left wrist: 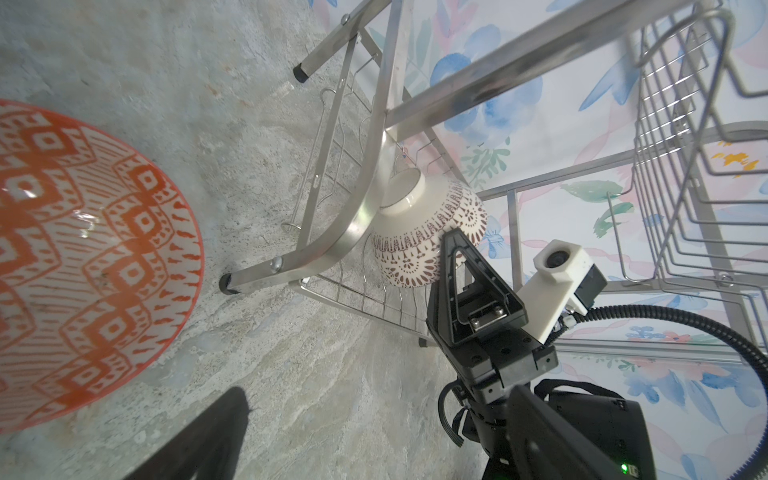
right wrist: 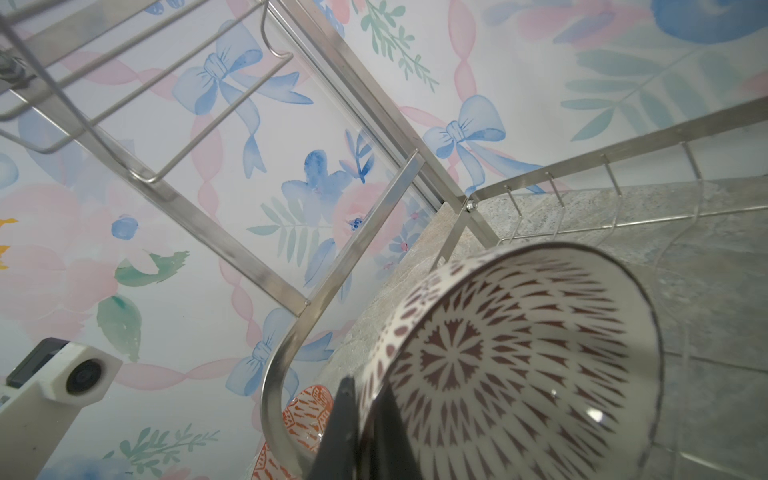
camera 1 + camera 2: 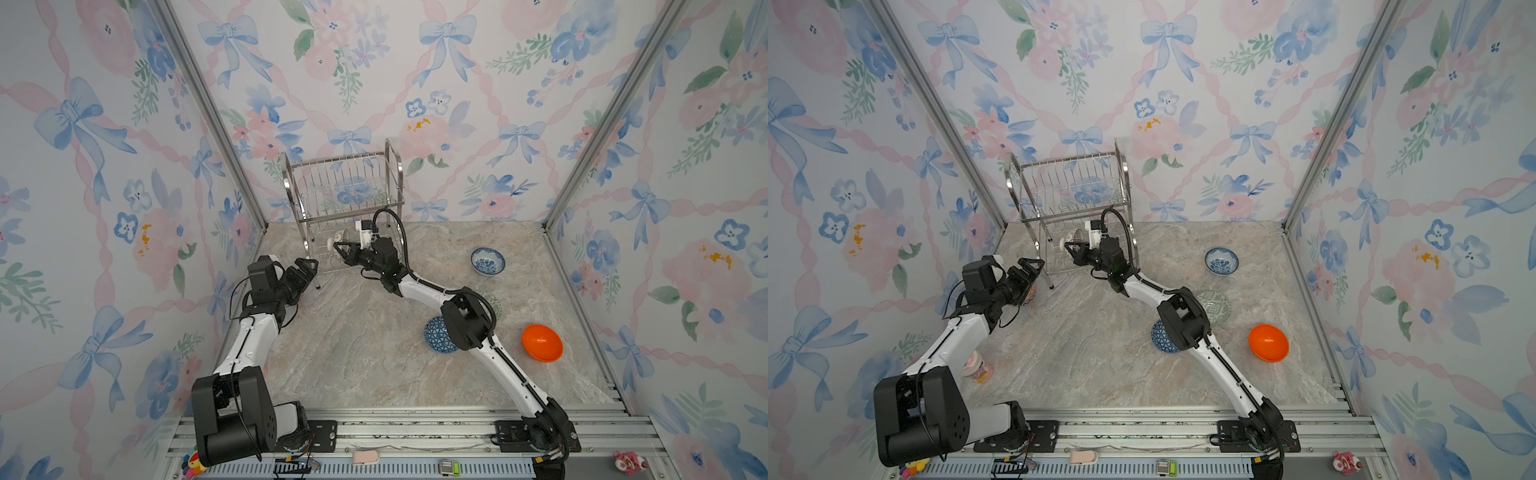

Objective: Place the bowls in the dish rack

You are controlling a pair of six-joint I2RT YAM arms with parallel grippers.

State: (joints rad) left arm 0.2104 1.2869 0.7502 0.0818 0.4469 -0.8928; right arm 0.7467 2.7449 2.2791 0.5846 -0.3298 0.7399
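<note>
— Left gripper [image 3: 311, 268]?
— Jaws wide, empty, just above the red-patterned bowl [image 1: 83, 257] on the table [image 3: 353, 353], beside a rack [image 1: 361, 208] leg.
— Right gripper [image 3: 336, 248]?
— Clamped on the rim of the cream bowl [image 1: 419, 232], tilted sideways inside the rack's lower tier.

1. Dish rack [image 3: 345, 195]: shiny silver steel wire.
2. Cream bowl [image 1: 428, 232]: dark brown lace medallions and a banded border outside, brown radiating petals inside.
3. Orange-and-white bowl [image 1: 83, 257]: nested diamonds and hatched stripes.
4. Blue-and-white bowl [image 3: 488, 261]: floral motifs.
5. Dark blue bowl [image 3: 434, 338]: white triangle lattice.
6. Grey-green bowl [image 3: 1217, 305]: pale geometric pattern.
7. Plain orange bowl [image 3: 542, 343]: glossy solid orange.
8. Tabletop [image 3: 353, 353]: beige-grey marbling.
9. Wallpaper [image 3: 374, 62]: blue bows, pink ribbons and flowers, green leaves on white.
</note>
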